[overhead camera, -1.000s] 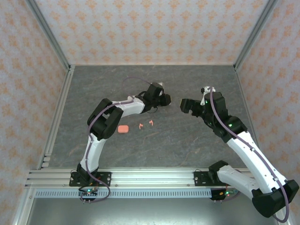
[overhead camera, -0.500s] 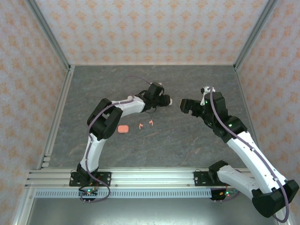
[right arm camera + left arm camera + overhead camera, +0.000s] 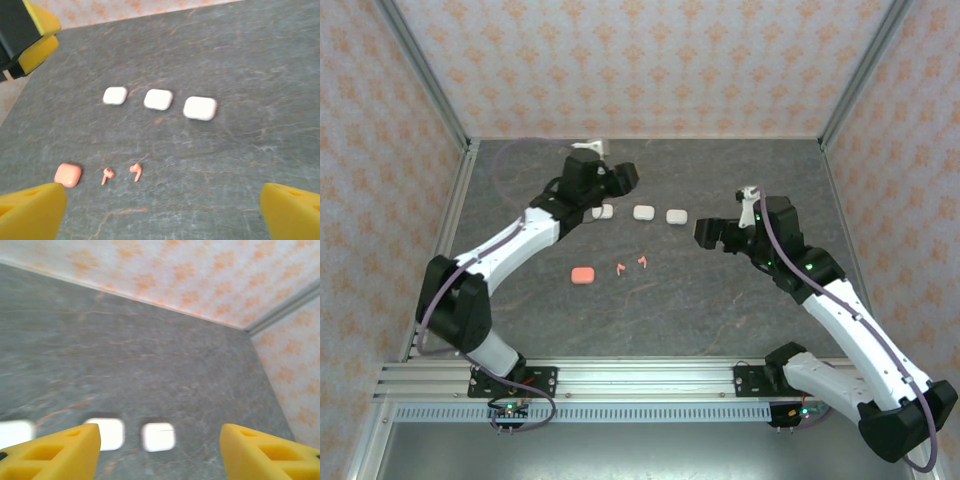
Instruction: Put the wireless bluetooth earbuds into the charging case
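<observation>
Biggest first: a grey stone-look tabletop [image 3: 720, 320], boxed in by orange-patterned walls [image 3: 650, 60] on three sides. My left arm [image 3: 510, 245] stretches far toward the back. My right arm [image 3: 840, 310] bends in from the right.

Left claw [image 3: 623, 178] hangs just behind the left end of the case row. Its yellow fingers [image 3: 55, 450] stand well apart w/ nothing btwn them, just table and cases below. Right claw [image 3: 712, 232] sits just right of that row, spread fully wide (its yellow fingertips [image 3: 30, 212] sit at opposite bottom corners of the wrist view), also empty.

Three white pebble-shaped plastic cases [image 3: 643, 212] lie in a left-to-right row mid-table, apart from each other. Nearer my bases, a salmon-pink pebble-shaped case [image 3: 583, 274] lies alone.

Smallest: two salmon-pink stemmed earbuds, one [image 3: 619, 268] next to the other [image 3: 643, 262]. They lie loose on the tabletop just right of the pink case and in front of the white row. They don't touch the case or each other, and sit outside any case. Neither claw touches them.
</observation>
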Action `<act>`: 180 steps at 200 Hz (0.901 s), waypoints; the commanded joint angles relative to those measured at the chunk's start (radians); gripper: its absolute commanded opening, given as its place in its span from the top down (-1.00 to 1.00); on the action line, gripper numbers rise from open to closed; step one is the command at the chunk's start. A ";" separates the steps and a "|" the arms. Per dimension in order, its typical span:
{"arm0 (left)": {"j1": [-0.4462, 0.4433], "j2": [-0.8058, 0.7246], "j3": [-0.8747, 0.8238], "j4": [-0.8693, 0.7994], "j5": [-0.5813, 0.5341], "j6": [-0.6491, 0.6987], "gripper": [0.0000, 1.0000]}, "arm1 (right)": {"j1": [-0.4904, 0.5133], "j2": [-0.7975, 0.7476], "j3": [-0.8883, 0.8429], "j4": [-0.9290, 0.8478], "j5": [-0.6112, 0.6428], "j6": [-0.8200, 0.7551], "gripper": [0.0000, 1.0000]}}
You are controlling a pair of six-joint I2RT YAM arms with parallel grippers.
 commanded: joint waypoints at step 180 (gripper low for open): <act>0.556 -0.510 -0.540 -0.103 0.207 -0.088 -0.61 | 0.523 0.976 0.437 0.190 -0.050 -0.820 -0.99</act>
